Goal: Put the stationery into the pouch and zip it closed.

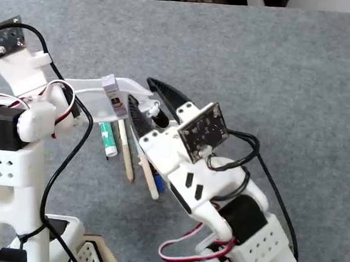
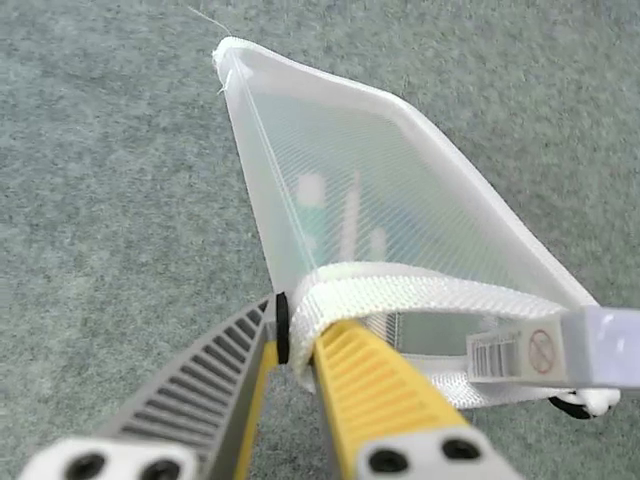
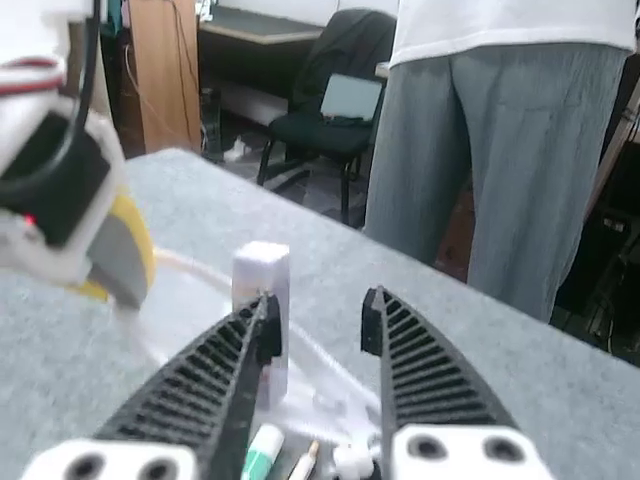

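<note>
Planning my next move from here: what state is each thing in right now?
Left gripper: fingers shut on the pouch's white webbing edge.
Right gripper: fingers open, gripping nothing.
Pouch: held by one end; zip open or closed cannot be told.
White block: upright by the pouch, beside one right finger, not gripped.
Green-and-white pen: lying on the table, at least partly outside the pouch.
Pencils: lying on the table beside the pen.

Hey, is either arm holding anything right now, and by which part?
The left gripper is shut on the pouch, pinching the white woven band at its end. The right gripper is open and holds nothing.
</note>
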{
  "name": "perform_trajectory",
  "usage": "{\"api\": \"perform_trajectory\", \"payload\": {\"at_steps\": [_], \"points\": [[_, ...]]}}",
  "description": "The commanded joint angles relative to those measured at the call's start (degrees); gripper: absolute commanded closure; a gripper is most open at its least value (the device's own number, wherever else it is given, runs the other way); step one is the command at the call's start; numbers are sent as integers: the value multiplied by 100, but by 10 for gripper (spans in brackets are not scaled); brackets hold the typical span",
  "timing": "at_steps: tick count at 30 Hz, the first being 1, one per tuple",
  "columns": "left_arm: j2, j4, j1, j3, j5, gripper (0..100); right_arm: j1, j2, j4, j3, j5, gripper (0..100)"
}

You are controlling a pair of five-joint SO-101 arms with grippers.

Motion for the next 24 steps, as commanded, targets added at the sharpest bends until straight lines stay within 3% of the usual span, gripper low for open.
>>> {"api": "perform_trajectory", "payload": {"at_steps": [1,5,12,24], "points": [[-105,26,-75,-338,-26,972,-70,-163,413,-242,44,854],[-105,26,-40,-356,-26,972,-70,-145,668,-31,53,854],[-105,35,-31,-347,-26,972,-70,-136,-1538,1411,44,854],[-105,35,-48,-330,-26,972,-229,-127,-2910,2149,0,853]]}}
